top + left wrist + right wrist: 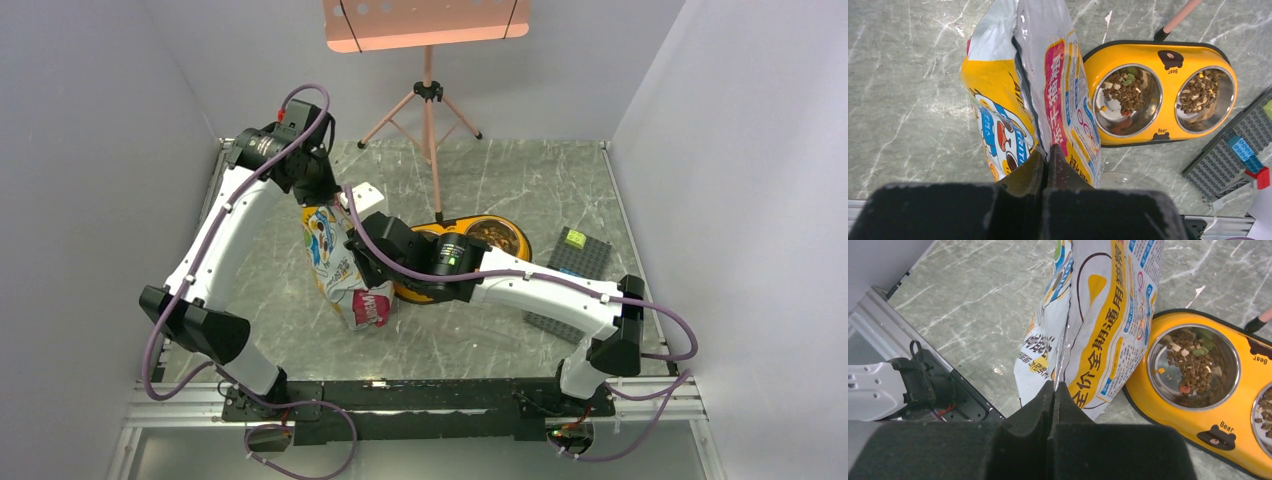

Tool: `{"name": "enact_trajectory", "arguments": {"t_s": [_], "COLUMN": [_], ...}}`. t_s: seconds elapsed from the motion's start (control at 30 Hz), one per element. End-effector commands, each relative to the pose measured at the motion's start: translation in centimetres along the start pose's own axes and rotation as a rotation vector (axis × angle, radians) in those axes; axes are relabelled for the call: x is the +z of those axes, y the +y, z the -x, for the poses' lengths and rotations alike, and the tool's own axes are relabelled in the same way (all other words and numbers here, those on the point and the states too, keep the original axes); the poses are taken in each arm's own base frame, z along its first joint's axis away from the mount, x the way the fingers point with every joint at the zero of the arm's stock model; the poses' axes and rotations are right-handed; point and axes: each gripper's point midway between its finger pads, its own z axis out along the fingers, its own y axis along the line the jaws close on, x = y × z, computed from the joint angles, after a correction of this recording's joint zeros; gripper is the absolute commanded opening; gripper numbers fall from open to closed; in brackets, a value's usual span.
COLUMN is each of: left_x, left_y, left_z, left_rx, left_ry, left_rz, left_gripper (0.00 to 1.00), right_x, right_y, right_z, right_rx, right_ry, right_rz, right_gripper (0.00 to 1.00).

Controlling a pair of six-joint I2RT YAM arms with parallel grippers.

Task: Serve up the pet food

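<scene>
Kibble (1125,90): in both bowls (1110,111) of the feeder (1148,52), just right of the bag (998,115).
Left gripper (1046,155): clenched on the bag's edge.
Right gripper (1054,390): clenched on the bag too.
Progress: food seemingly served; bag not yet set down.

Seen from overhead, the right arm (520,285) covers most of the yellow feeder (520,236), leaving only one bowl partly showing, and the print on the bag (335,270) is too small to read. Both wrist views cut off the bag's far end at the upper edge. The right wrist view also crops the feeder's second bowl (1259,405) at the right edge.
</scene>
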Motion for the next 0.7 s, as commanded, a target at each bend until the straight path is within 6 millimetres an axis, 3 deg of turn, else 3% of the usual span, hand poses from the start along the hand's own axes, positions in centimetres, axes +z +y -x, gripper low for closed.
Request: {"name": "enact_trajectory", "arguments": {"t_s": [0.0, 0.23, 0.47, 0.67], "left_x": [-3.8, -2.9, -2.0, -2.4], "left_y": [0.6, 3.2, 3.1, 3.3], "left_z": [12.0, 15.6, 17.0, 16.5], "left_rx": [-0.068, -0.07, -0.069, -0.037], "left_ry": [-0.45, -0.471, -0.462, -0.471], "left_rz": [0.011, 0.077, 0.086, 0.076], "left_gripper": [0.0, 0.0, 0.0, 0.0], "right_x": [-3.7, -3.0, -2.4, -2.1], "right_y": [5.0, 6.5, 7.7, 7.0], "right_z": [1.0, -2.7, -8.0, -6.7], "right_rx": [-0.045, -0.159, -0.353, -0.388], "right_ry": [-0.033, 0.046, 0.172, 0.13], "right_rz": [0.243, 0.282, 0.283, 0.237], "right_gripper": [0.0, 0.0, 0.0, 0.0]}}
